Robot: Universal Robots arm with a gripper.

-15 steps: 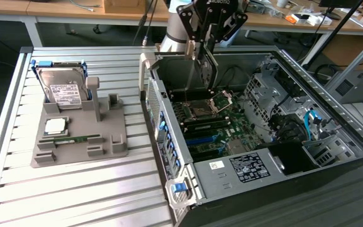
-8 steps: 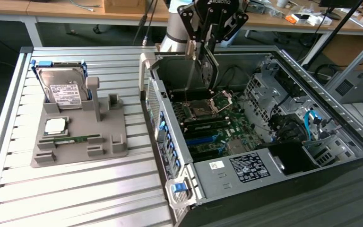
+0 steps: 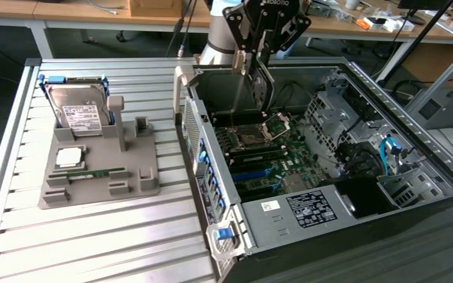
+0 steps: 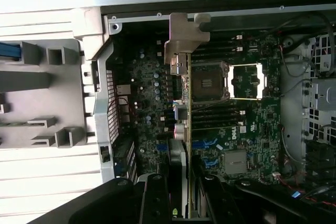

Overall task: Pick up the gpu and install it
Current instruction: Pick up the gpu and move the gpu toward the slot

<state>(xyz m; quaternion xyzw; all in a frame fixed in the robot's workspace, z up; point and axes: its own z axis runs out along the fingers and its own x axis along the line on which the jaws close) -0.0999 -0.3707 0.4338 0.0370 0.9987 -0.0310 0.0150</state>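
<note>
Slatted metal table (image 3: pixel 92 247) at your lower left, wooden desks (image 3: pixel 77 10) behind. Upper middle, your gripper (image 3: pixel 256 60) clamps the gpu (image 3: pixel 259 91) upright over the open case (image 3: pixel 250 233); its lower edge is hard to make out.

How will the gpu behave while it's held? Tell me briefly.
The gpu is probably stiff: it hangs straight from the jaws without sagging. It is likely light, being a thin board. It could pivot or slip, since only its upper end is gripped.

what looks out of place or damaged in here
Nothing looks spilled or broken. The graphics card hangs upright in the tool above the motherboard. One oddity: the processor socket lid is flipped open.
</note>
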